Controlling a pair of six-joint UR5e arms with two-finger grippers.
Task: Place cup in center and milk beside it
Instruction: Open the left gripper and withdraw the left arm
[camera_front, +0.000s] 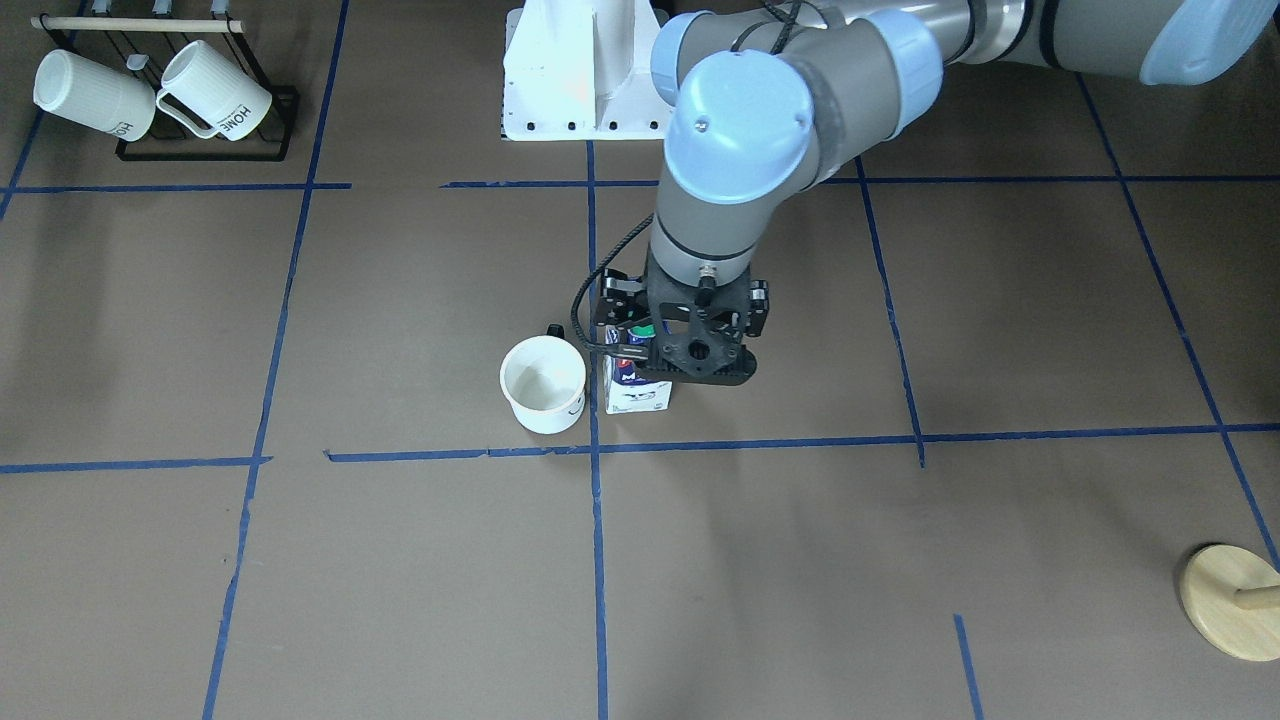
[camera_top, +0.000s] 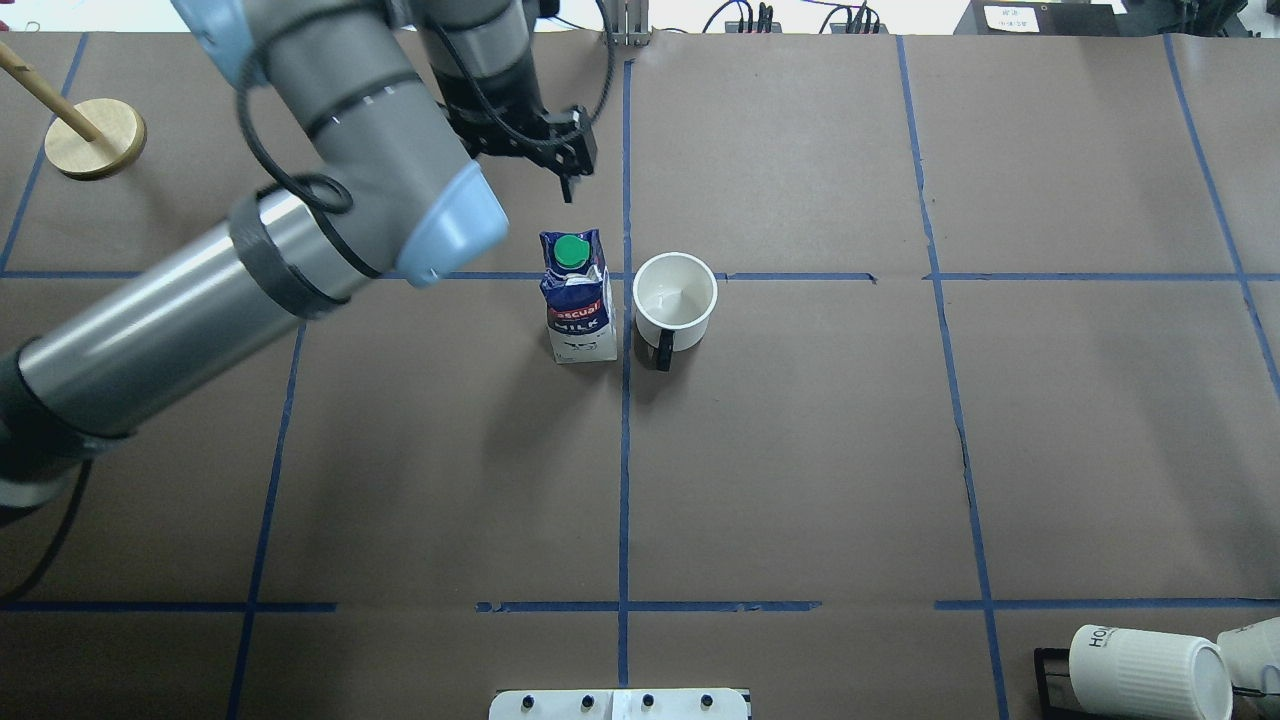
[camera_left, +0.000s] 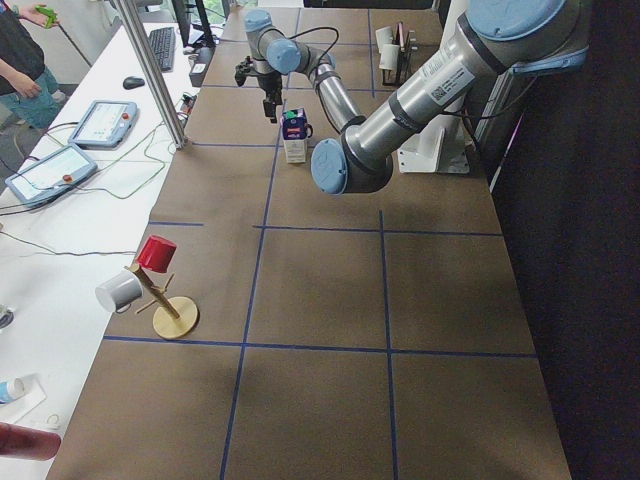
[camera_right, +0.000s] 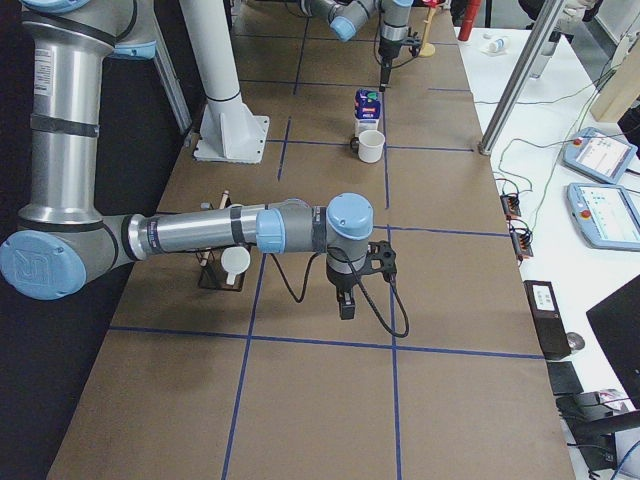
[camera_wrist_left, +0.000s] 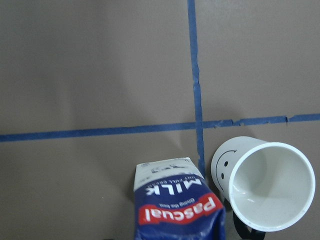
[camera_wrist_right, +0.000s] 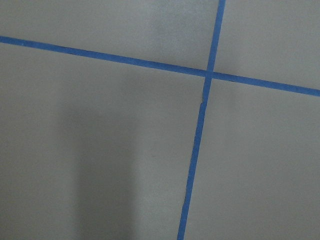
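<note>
The table (camera_top: 800, 450) is papered brown and ruled into squares with blue tape, and a tape cross (camera_top: 625, 276) marks its middle. Far left of the cross stands a wooden peg stand (camera_top: 95, 140). The left gripper (camera_top: 568, 188) hangs in the air just beyond the cross, touching nothing; whether its jaws are parted I cannot tell. The milk (camera_top: 578, 310) stands upright just left of the cross, and the cup (camera_top: 675, 300) just right of it, empty, with its handle toward the robot. Far right of the cross lie ribbed mugs (camera_top: 1145, 672) on a black rack. The right gripper (camera_right: 346, 305) hovers near them, its jaws unreadable. A white bench (camera_left: 70, 200) with tablets runs alongside.
</note>
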